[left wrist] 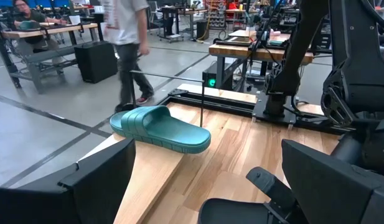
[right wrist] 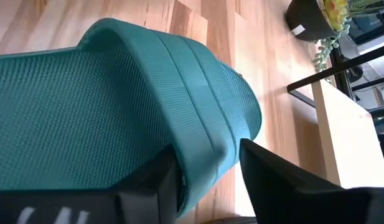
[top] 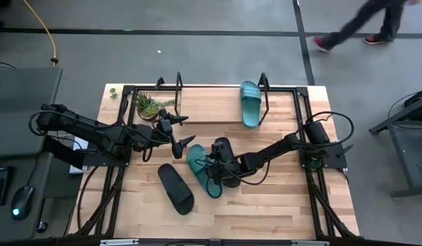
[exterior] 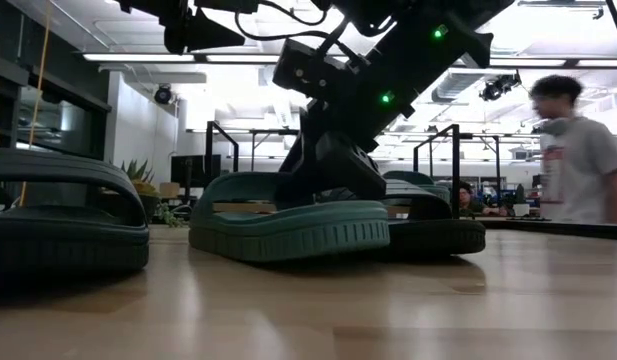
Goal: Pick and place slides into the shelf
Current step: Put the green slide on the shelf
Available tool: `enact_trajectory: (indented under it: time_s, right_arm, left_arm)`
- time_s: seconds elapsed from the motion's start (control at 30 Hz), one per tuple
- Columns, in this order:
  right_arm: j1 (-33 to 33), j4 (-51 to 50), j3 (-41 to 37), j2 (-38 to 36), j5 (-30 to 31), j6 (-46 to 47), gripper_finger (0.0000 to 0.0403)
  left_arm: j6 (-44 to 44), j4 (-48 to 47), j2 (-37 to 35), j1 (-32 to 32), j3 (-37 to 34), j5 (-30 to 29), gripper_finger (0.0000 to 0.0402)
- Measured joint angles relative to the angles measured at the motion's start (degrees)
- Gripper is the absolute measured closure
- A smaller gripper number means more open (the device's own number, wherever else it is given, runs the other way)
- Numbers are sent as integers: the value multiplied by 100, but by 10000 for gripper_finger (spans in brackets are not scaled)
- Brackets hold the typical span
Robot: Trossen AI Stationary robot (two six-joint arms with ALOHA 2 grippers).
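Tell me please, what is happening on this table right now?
The right gripper has its fingers around the strap edge of a teal slide lying mid-table, though the grip is not clearly closed. The left gripper hangs open above the table. One teal slide already sits on the shelf. Two black slides, one nearer the front and one beside the right gripper, wait on the tabletop.

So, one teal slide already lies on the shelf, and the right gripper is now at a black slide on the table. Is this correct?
Not quite. The right gripper is at a teal slide, not a black one; the right wrist view shows its fingers either side of the teal strap. The rest holds: one teal slide lies on the shelf.
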Motion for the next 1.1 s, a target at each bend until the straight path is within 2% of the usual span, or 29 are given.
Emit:
enact_trajectory:
  time_s: [0.13, 0.33, 0.4, 0.67, 0.93, 1.1]
  right_arm:
    - [0, -2, 0, 0, -170, -2, 300]
    - [0, -1, 0, -2, -256, -40, 383]
    - [0, 0, 0, 0, -258, -44, 396]
    - [2, -50, 16, -2, -75, 12, 399]
    - [14, -927, 567, -2, 63, 421, 401]
    - [77, -1098, 746, -2, 293, 401, 402]
  left_arm:
    - [-8, 2, 0, 0, 0, 0, 21]
    - [-8, 2, 0, 0, 0, 0, 21]
    - [-8, 1, 0, 0, 0, 2, 21]
    - [-6, 0, 1, 0, 0, 0, 21]
    - [-2, 0, 2, 0, 0, 2, 21]
    - [0, 0, 2, 0, 0, 0, 21]
